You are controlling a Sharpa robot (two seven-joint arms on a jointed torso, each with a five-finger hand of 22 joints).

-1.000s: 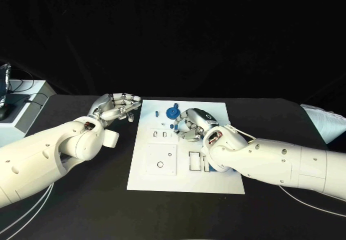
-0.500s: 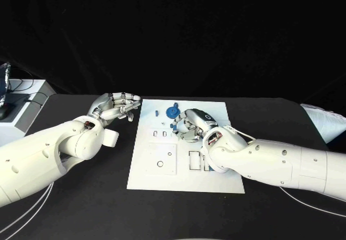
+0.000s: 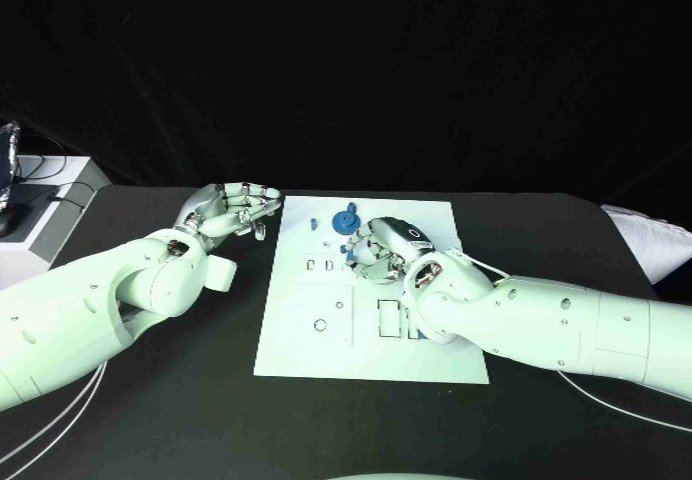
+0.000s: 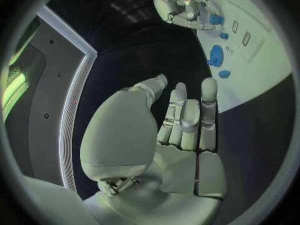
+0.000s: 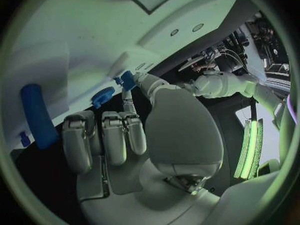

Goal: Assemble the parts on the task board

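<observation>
Black tabletop carried the white task board at its middle. Off the board's left far corner the left hand hovered with fingers loosely curled, holding nothing. On the board lay a blue gear near its far edge, with small blue parts beside rectangular slots. The right hand rested over the board just right of the gear, pinching a small blue part at its fingertips; its shape was hard to make out.
</observation>
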